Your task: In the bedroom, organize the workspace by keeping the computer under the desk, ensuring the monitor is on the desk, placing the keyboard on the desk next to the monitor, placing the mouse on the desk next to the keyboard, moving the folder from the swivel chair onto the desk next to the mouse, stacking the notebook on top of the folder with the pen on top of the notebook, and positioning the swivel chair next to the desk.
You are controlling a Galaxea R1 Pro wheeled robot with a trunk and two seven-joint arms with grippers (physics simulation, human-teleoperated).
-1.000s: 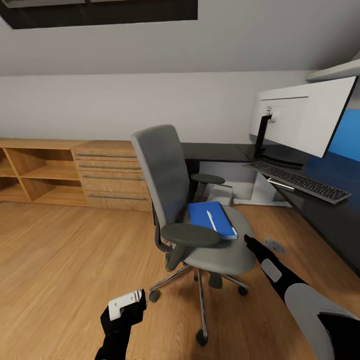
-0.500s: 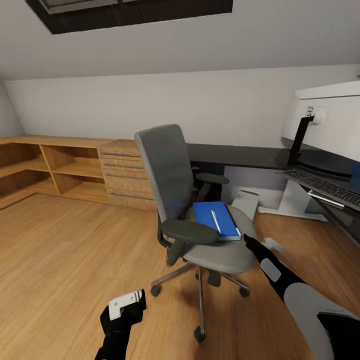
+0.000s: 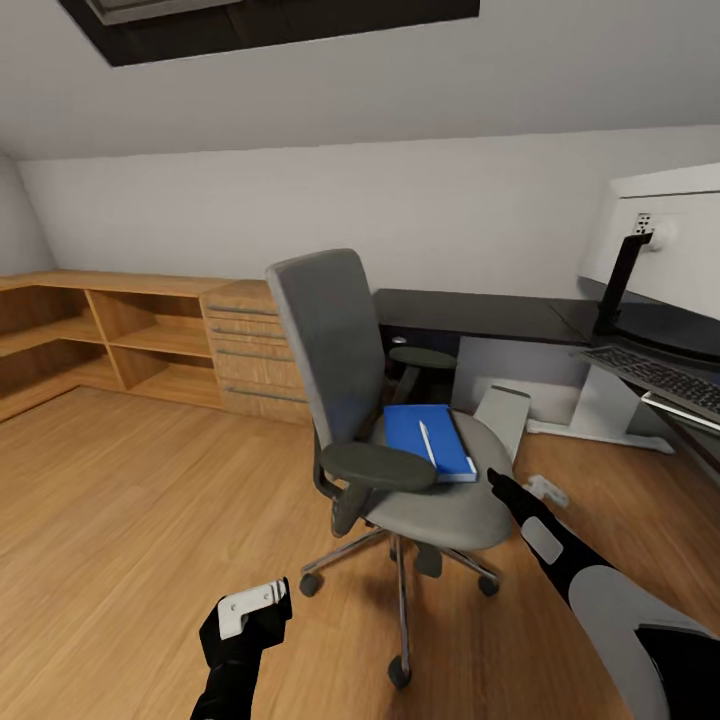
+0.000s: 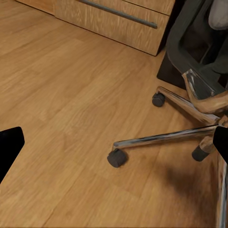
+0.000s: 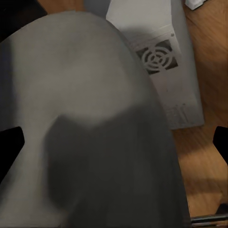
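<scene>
The monitor (image 3: 668,240) and keyboard (image 3: 662,377) are cut off at the frame edge. The pen (image 3: 427,441) lies lengthwise along the folder (image 3: 429,437). Both hands gape empty: left hand (image 4: 114,142), right hand (image 5: 116,137).

The swivel chair (image 3: 400,420) is standing before me, carrying the folder (image 3: 428,440) with the pen (image 3: 427,442) on top. My right tool (image 3: 497,483) is hovering just beside the seat's edge, my left tool (image 3: 250,610) hanging low over the floor.

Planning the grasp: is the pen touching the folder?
Touching. The head view shows the pen lying flat on the blue folder on the chair seat, no gap visible.
</scene>
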